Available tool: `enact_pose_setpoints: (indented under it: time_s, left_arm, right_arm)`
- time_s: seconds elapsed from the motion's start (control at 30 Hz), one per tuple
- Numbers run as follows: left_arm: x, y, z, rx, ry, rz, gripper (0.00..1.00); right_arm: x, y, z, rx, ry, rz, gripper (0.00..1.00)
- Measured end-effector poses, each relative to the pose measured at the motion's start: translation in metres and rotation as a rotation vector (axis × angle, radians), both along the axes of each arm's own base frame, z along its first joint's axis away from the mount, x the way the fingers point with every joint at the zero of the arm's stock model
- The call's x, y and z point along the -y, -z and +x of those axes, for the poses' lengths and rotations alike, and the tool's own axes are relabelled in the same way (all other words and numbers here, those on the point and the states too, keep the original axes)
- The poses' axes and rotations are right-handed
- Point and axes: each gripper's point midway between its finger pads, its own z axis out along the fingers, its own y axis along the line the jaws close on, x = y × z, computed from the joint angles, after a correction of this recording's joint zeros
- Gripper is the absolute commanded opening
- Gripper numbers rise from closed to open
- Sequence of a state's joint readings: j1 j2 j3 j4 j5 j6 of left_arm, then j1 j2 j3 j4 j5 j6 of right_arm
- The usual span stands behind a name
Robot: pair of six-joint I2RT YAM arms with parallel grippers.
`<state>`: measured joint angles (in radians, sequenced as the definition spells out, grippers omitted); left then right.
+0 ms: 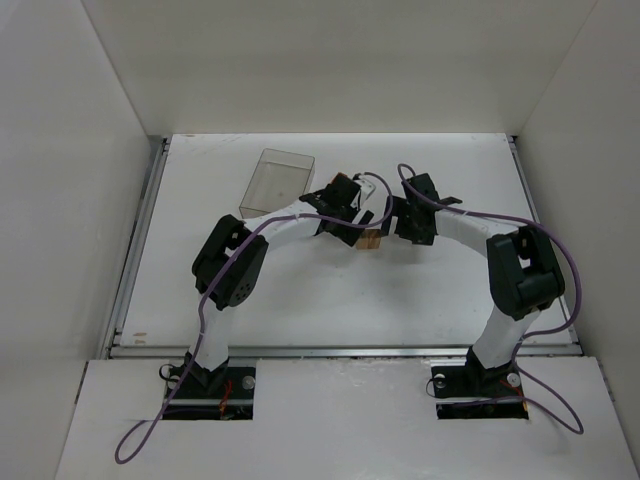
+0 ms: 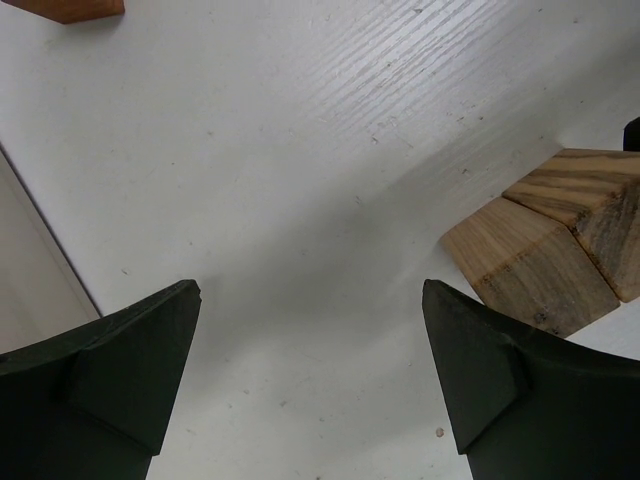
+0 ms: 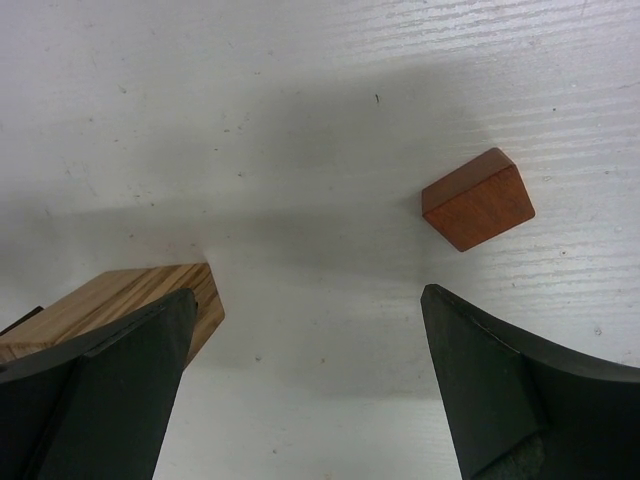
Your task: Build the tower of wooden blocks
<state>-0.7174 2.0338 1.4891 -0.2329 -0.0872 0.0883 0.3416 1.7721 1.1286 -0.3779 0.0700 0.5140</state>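
Observation:
Two light tan wooden blocks lie touching each other on the white table, just right of my left gripper, which is open and empty above bare table. A reddish-orange block shows at that view's top left edge. My right gripper is open and empty; a tan block lies by its left finger, partly hidden, and another reddish-orange block lies apart, up and to the right. In the top view the tan blocks sit just below both grippers, left and right.
A clear plastic rectangular box stands at the back left of the table, near the left arm's wrist. White walls close in the table on three sides. Purple cables loop off both arms.

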Motion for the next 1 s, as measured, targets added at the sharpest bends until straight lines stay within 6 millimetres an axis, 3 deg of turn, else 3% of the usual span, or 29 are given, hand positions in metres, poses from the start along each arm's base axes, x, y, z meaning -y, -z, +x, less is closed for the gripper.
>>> enact_pose_setpoints:
  time_s: [0.73,0.9,1.0]
  left_arm:
    - [-0.003,-0.007,0.009,0.023,-0.021,-0.004,0.91]
    - [-0.016,-0.006,0.016,0.022,-0.052,0.011,0.91]
    - [-0.022,-0.009,0.019,0.027,-0.068,0.015,0.91]
  right_arm:
    - [0.006,-0.006,0.001,0.019,0.022,-0.022,1.00]
    - [0.017,-0.015,0.001,0.036,0.049,-0.053,1.00]
    - [0.023,-0.031,0.002,0.064,0.051,-0.066,1.00]
